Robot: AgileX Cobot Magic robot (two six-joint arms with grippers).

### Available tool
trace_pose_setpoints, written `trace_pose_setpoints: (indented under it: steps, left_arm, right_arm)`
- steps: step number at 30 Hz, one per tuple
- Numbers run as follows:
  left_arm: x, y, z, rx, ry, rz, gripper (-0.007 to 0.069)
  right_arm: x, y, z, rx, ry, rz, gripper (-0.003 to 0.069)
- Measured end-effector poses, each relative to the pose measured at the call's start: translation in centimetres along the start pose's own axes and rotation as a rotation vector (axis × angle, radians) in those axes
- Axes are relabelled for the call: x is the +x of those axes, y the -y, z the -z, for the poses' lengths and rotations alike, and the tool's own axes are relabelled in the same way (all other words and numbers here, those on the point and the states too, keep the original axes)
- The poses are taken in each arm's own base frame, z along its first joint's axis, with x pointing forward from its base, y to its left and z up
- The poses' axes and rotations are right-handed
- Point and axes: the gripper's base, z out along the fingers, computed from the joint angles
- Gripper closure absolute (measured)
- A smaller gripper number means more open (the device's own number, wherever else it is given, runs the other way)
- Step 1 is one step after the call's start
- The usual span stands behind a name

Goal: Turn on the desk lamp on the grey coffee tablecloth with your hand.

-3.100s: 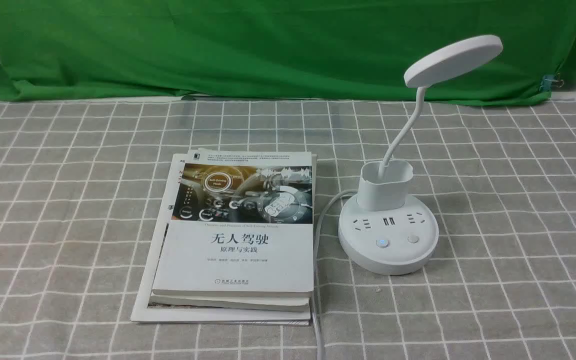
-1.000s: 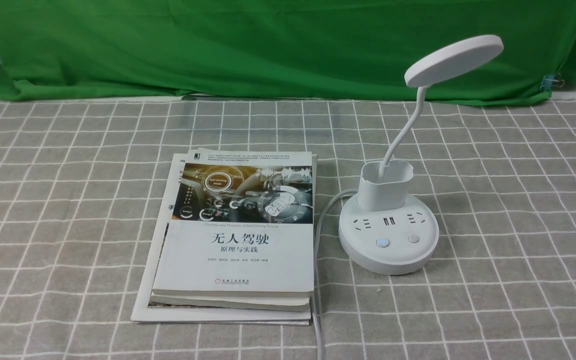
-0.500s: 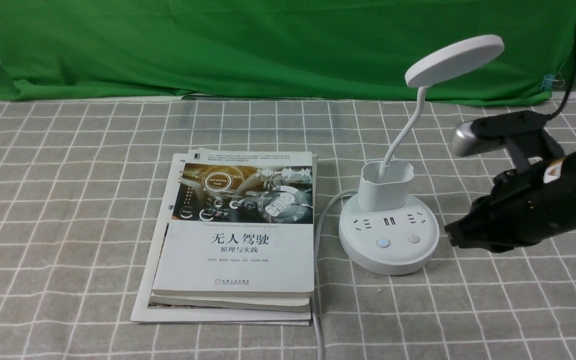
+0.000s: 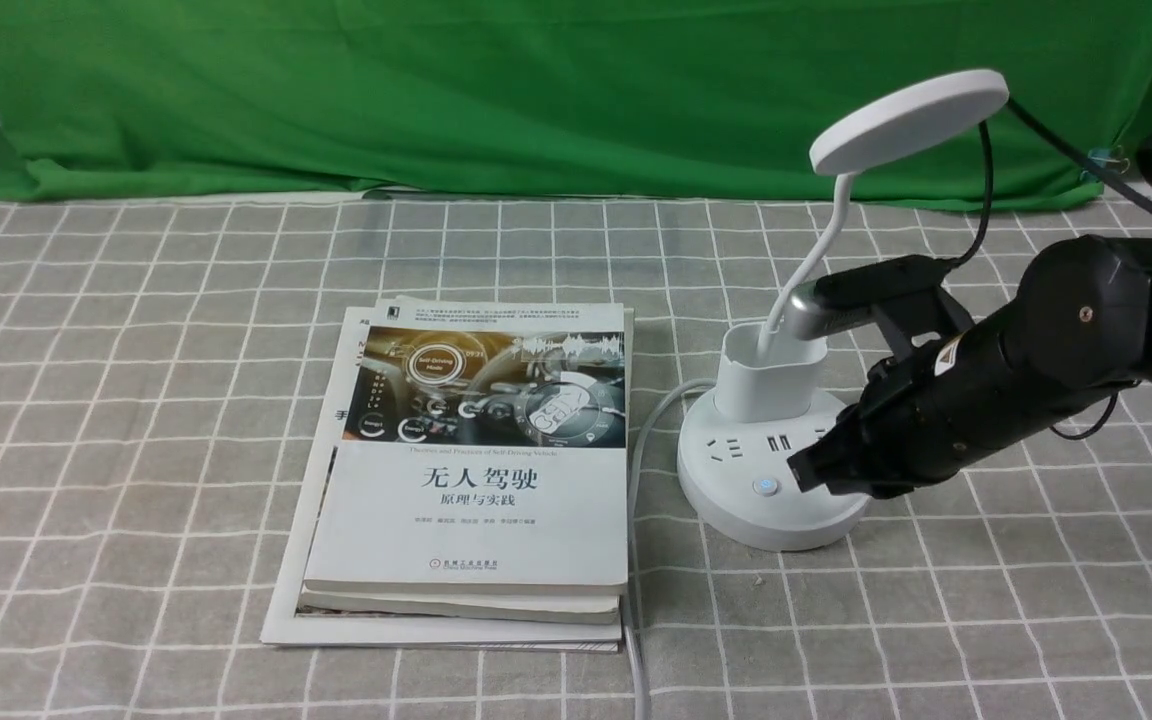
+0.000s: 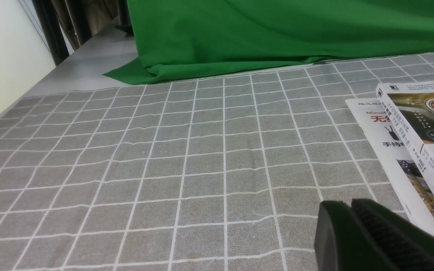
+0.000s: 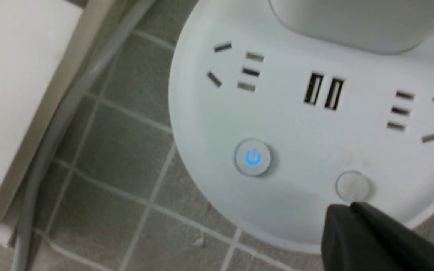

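Note:
The white desk lamp (image 4: 771, 385) stands on the grey coffee tablecloth (image 4: 136, 400), right of centre, its disc head (image 4: 908, 120) unlit. A blue-lit power button (image 4: 764, 487) sits on its round base (image 4: 736, 505). My right gripper (image 4: 804, 473) is shut and empty, its tip over the base's right part, covering the plain round button. In the right wrist view the closed tips (image 6: 347, 210) sit just below that plain button (image 6: 352, 186), right of the blue button (image 6: 253, 158). My left gripper (image 5: 347, 205) is shut and empty, low over the cloth (image 5: 164, 150).
A stack of books (image 4: 471, 470) lies left of the lamp, and its edge shows in the left wrist view (image 5: 409, 143). The lamp's grey cord (image 4: 636, 560) runs between books and base toward the front edge. A green cloth (image 4: 536, 90) hangs across the back.
My right arm came in from the right edge and moved left and down, until its shut tip is over the lamp base's right button. The lamp head stays unlit.

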Motion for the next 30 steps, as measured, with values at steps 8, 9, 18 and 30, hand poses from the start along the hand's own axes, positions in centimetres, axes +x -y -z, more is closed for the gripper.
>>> trace_pose_setpoints:
  steps: [8,9,18,30]
  left_arm:
    - [0.0,0.0,0.0,0.000,0.000,0.000,0.0606]
    - [0.0,0.0,0.0,0.000,0.000,0.000,0.0606]
    - [0.0,0.0,0.0,0.000,0.000,0.000,0.0606]
    - [0.0,0.0,0.0,0.000,0.000,0.000,0.0606]
  right_arm:
    - [-1.1,0.1,0.1,0.008,0.039,0.008,0.0627]
    - [-1.0,0.1,-0.2,0.010,0.033,0.011,0.0627]
    - [-0.9,0.4,-1.5,0.022,0.010,0.017,0.0627]
    - [-1.1,0.9,-1.6,0.029,0.011,0.007,0.0627]
